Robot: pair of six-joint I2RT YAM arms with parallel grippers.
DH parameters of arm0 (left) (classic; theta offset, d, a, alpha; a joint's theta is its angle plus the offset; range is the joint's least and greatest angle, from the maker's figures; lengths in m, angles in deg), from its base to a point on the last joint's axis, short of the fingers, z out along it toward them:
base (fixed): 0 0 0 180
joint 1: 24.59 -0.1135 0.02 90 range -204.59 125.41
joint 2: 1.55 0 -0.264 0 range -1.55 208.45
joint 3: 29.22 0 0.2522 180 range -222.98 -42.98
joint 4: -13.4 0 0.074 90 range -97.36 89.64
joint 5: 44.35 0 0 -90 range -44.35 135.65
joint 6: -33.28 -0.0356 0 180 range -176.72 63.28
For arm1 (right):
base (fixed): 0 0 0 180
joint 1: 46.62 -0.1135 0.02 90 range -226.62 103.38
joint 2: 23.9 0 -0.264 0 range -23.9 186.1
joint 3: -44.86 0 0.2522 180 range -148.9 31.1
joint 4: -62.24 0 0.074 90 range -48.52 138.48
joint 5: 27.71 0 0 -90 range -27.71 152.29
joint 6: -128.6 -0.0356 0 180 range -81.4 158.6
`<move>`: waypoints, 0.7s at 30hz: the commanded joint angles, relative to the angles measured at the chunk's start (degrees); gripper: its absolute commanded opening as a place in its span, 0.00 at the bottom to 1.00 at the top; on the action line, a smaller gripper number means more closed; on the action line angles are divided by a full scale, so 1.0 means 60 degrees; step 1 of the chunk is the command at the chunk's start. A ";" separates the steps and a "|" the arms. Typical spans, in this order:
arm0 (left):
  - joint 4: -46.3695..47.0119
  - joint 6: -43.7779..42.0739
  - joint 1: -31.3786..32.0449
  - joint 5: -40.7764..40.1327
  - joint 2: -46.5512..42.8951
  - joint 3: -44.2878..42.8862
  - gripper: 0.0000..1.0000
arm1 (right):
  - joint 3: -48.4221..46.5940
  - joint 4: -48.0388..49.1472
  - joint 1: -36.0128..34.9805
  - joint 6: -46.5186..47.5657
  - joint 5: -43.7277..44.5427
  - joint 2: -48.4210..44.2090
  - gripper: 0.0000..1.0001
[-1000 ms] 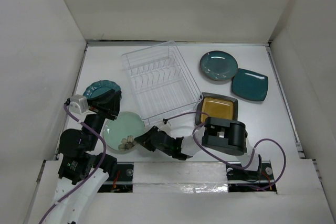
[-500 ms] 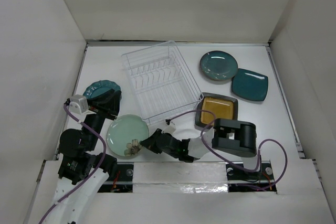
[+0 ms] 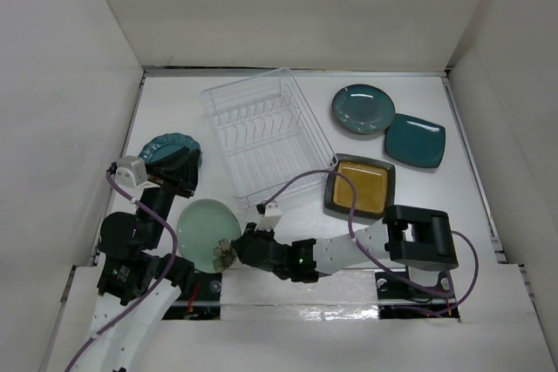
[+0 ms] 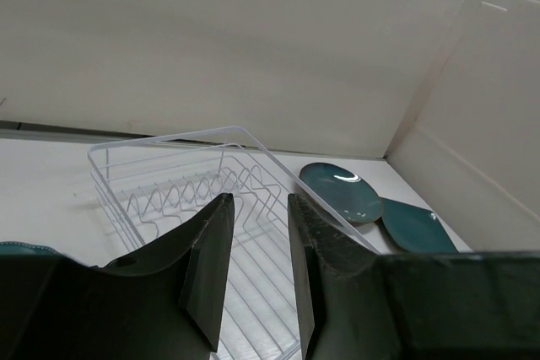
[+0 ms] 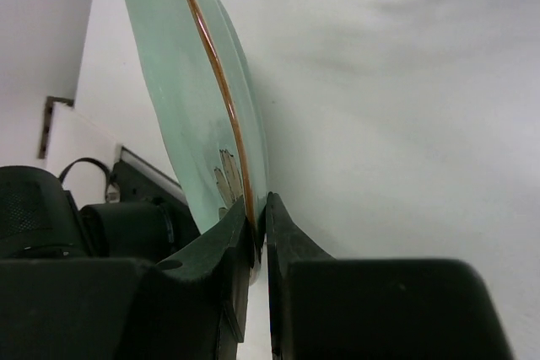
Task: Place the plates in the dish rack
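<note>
My right gripper point(image 3: 234, 251) is shut on the near rim of the pale green glass plate point(image 3: 206, 228) by its flower motif. It holds the plate tilted up off the table near the front left. The right wrist view shows the plate point(image 5: 181, 99) edge-on, with its rim pinched between the fingers of the gripper point(image 5: 257, 208). My left gripper point(image 3: 180, 177) is open and empty, over the teal scalloped plate point(image 3: 168, 149). The clear dish rack point(image 3: 266, 137) holds no plates and also shows in the left wrist view point(image 4: 190, 200). The dark teal round plate point(image 3: 363, 109), the teal square plate point(image 3: 415, 140) and the amber square plate point(image 3: 359, 186) lie to the rack's right.
White walls close in the table on the left, back and right. The right arm's black elbow block point(image 3: 422, 238) sits at the front right, with purple cables point(image 3: 307, 180) looping over the table near the amber plate. The left wrist view shows the dark teal round plate point(image 4: 340, 191) beyond the rack.
My right gripper has drawn the green plate toward the near edge and tipped it up. The right arm's elbow has swung to the right. The left arm has not moved.
</note>
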 commanded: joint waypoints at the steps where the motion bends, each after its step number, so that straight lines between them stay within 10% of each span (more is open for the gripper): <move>1: 0.0495 -0.0109 -0.0045 -0.0040 0.0076 -0.0388 0.28 | -0.1003 -0.0633 -0.0327 0.1499 0.1935 -0.0511 0.00; 21: 0.0627 -0.0285 -0.0250 -0.0479 -0.0129 -0.0827 0.34 | -0.2267 0.1723 0.0446 0.6146 0.3493 -0.2282 0.00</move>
